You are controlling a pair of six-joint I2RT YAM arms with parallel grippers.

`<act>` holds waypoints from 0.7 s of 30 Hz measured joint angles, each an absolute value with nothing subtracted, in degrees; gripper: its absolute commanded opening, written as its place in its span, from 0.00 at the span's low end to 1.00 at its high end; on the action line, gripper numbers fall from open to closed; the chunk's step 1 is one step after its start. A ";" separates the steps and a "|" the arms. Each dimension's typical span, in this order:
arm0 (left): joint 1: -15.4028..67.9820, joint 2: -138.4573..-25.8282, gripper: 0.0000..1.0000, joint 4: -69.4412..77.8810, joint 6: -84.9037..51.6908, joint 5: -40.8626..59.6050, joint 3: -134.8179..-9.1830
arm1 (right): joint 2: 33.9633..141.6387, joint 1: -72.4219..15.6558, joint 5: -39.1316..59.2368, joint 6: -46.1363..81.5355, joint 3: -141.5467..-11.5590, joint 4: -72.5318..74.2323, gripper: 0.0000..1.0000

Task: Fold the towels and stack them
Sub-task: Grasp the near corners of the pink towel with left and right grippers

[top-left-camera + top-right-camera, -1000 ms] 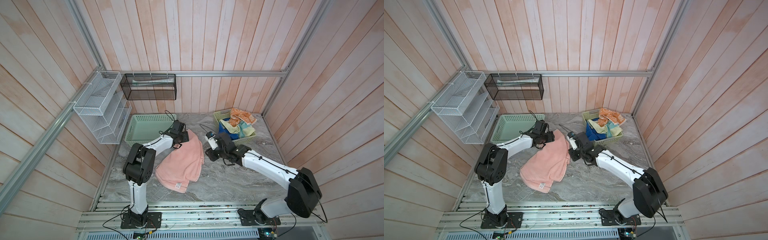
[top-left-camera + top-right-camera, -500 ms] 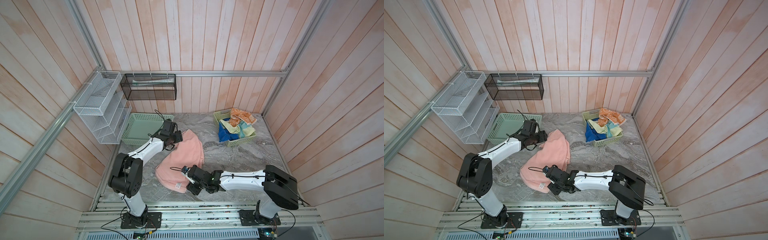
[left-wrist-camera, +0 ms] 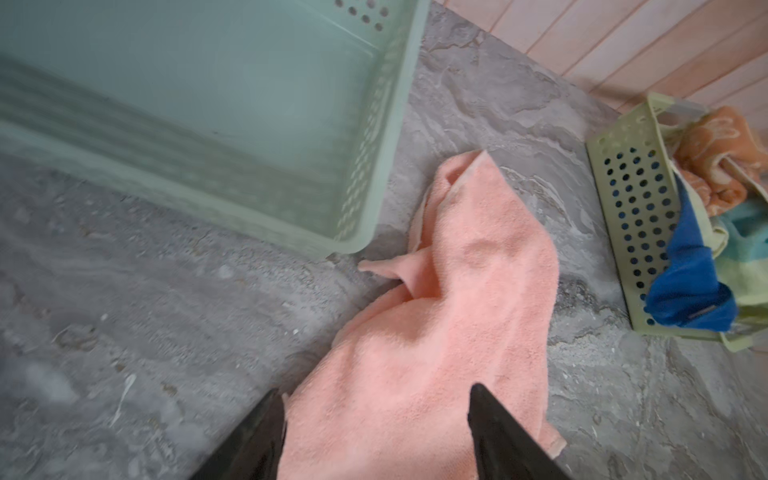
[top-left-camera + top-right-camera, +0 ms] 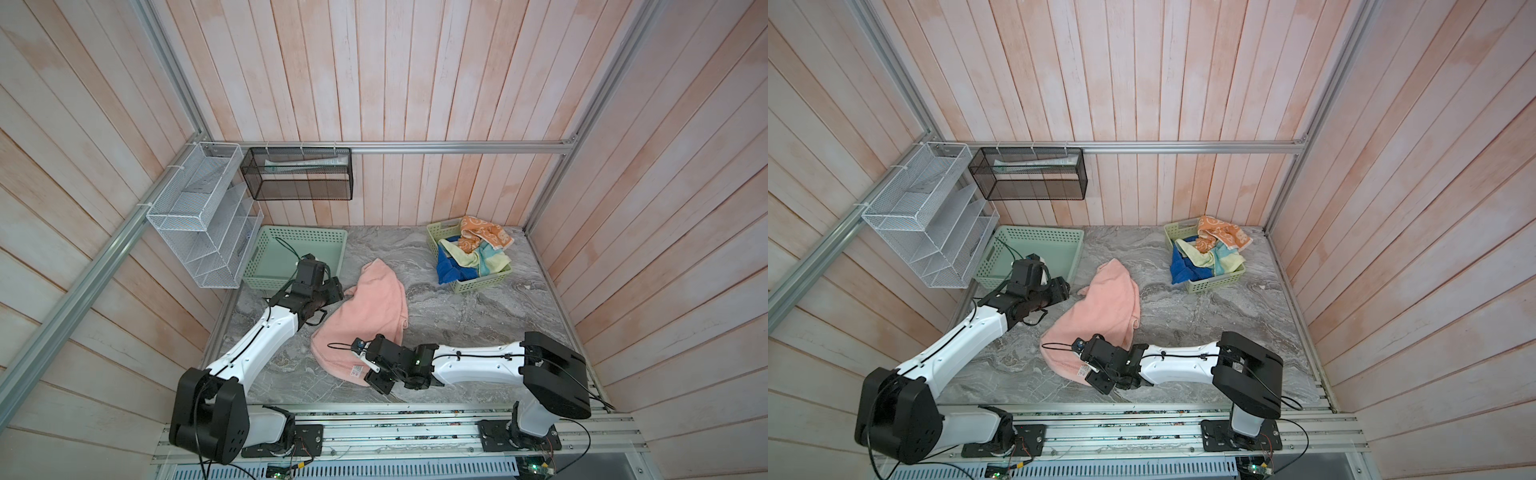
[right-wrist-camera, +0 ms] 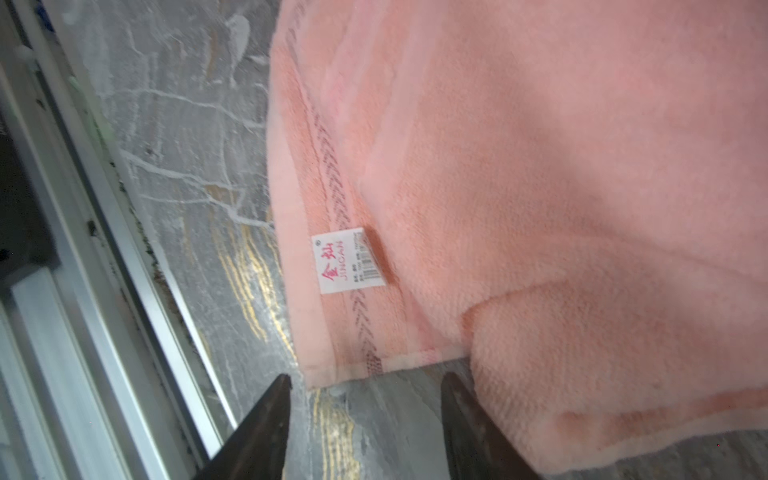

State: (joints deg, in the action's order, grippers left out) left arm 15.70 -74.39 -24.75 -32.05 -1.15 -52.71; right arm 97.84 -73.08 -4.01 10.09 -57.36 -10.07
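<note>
**Step in hand, as judged:** taking up the near hemmed corner of the pink towel (image 5: 540, 166) for a first fold.

**How to do it well:**
- The right gripper (image 5: 365, 376) should advance and drop until the hem sits deep between the fingers (image 5: 266, 424).
- It should close on the flat bottom layer only, not on the thick doubled fold lying beside one finger.
- It should then lift low, so the cloth trails flat and does not bunch.

**Right gripper:** jaws moderately parted, holding nothing. The corner lies just ahead of the tips, with the white label (image 5: 347, 264) just beyond it. The marbled table (image 5: 187, 166) is bare beneath them.

**Left gripper (image 3: 374, 388):** jaws wide apart, nothing gripped. Pink cloth shows between the fingers. The tips are well above it, not touching it. Ahead of them the towel runs crumpled to a point beside the corner of the teal basket (image 3: 386, 166).

**Further out:** the orange towel (image 4: 484, 235), blue towel (image 4: 451, 270) and yellow towel (image 4: 461, 255) lie heaped in the yellow-green basket (image 4: 478, 284), well apart from both grippers. Nothing is folded or stacked yet.
</note>
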 measured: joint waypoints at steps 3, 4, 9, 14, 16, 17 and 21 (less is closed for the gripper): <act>12.80 -68.75 0.72 -27.44 -33.76 -0.86 -48.14 | 100.53 -73.65 -3.25 9.72 -59.57 -9.41 0.59; 11.94 -66.98 0.72 -28.16 -34.33 -0.69 -46.76 | 101.84 -73.65 -2.98 9.56 -60.18 -9.30 0.59; 8.69 -62.04 0.76 -33.39 -37.89 -0.32 -42.72 | 106.13 -73.67 -1.87 9.17 -60.64 -9.74 0.57; 7.07 -61.91 0.78 -37.63 -41.43 1.54 -38.57 | 105.73 -73.67 -1.23 8.91 -59.61 -8.75 0.19; 7.01 -61.89 0.74 -38.22 -42.46 3.64 -36.32 | 105.14 -73.65 -1.43 8.58 -58.59 -8.14 0.01; 7.01 -61.91 0.72 -38.17 -42.78 4.89 -35.33 | 104.77 -73.65 -1.50 8.69 -58.22 -8.10 0.00; 7.79 -62.04 0.66 -35.92 -43.94 11.55 -31.46 | 102.45 -73.45 -4.16 8.21 -57.74 -10.68 0.00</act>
State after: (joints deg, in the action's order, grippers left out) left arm 7.79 -62.04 -35.92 -43.94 11.55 -31.46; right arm 102.45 -73.45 -4.16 8.21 -57.74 -10.68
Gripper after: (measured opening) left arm 0.671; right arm 0.071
